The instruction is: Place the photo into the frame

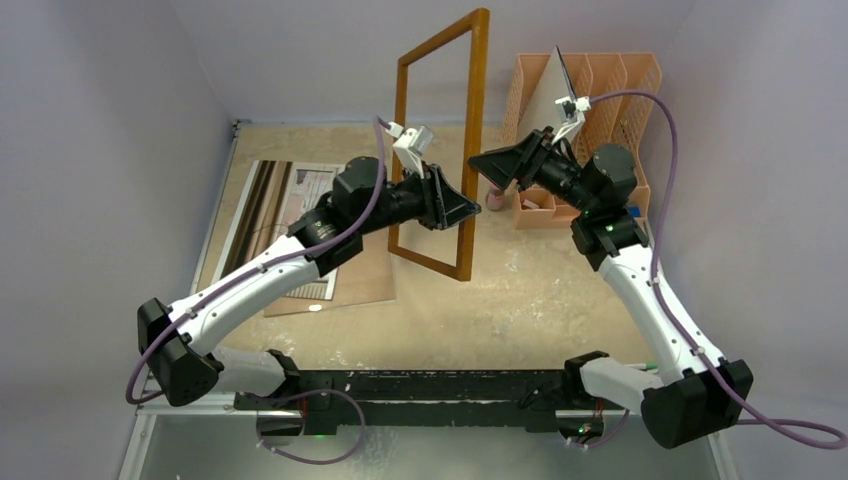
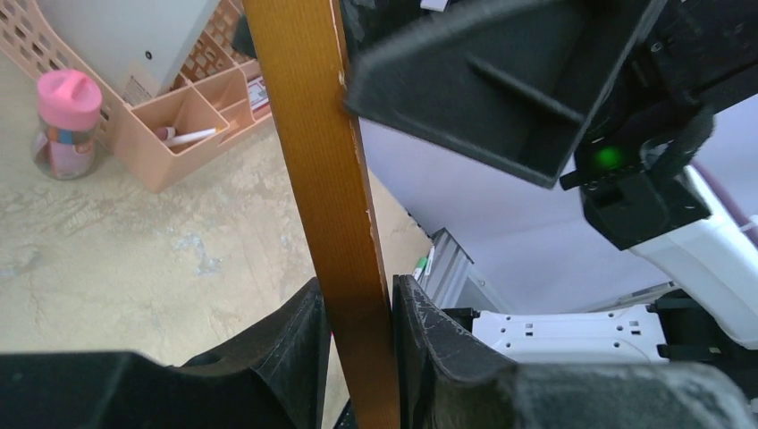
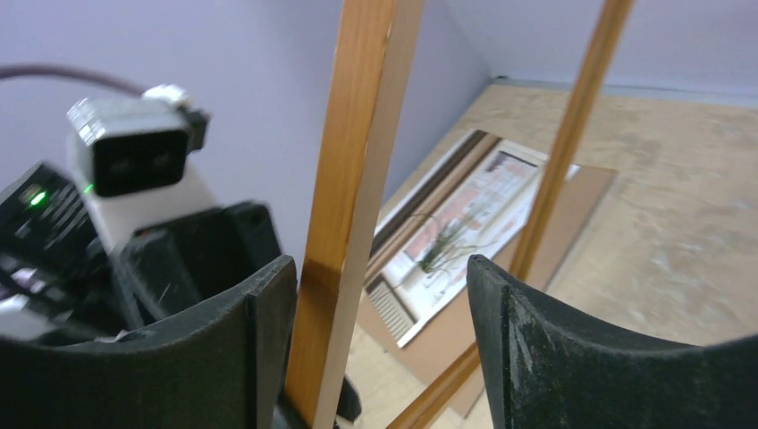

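Between lilac walls [image 1: 100, 100], over a mottled beige table [image 1: 540, 290], left tool [image 2: 357, 308] pinches the frame [image 1: 476, 100], right tool [image 3: 380, 268] spread.

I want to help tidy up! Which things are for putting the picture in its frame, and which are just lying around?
For the job:
light brown wooden rectangular picture frame, held upright
pale paper photo of a spiky green plant, lying flat
plain brown flat board under the photo, probably

Just lying about:
peach plastic lattice organiser
small jar with a pink lid
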